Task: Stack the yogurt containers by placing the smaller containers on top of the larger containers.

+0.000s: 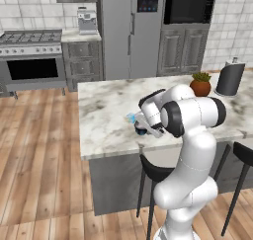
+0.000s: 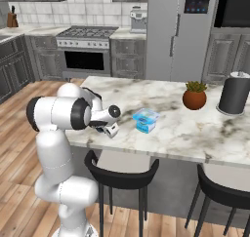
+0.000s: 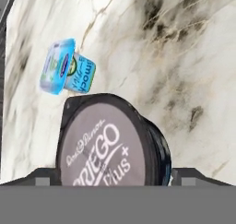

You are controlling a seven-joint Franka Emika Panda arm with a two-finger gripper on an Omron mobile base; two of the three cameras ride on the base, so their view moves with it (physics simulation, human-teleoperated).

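A dark navy round cup with a greyish printed lid stands on the marble counter, very close under my hand. My gripper is down over it, open, with one dark fingertip on each side of the cup's rim. From the left base view the cup peeks out beneath the hand. The bright blue see-through tub stands a little beyond on the counter, also visible as the tub and the tub. The flatter pale blue cup is hidden.
An orange-brown plant pot and a tall dark grey cylinder stand farther right on the island. Two black stools are tucked under the near edge. The cup sits close to that front edge.
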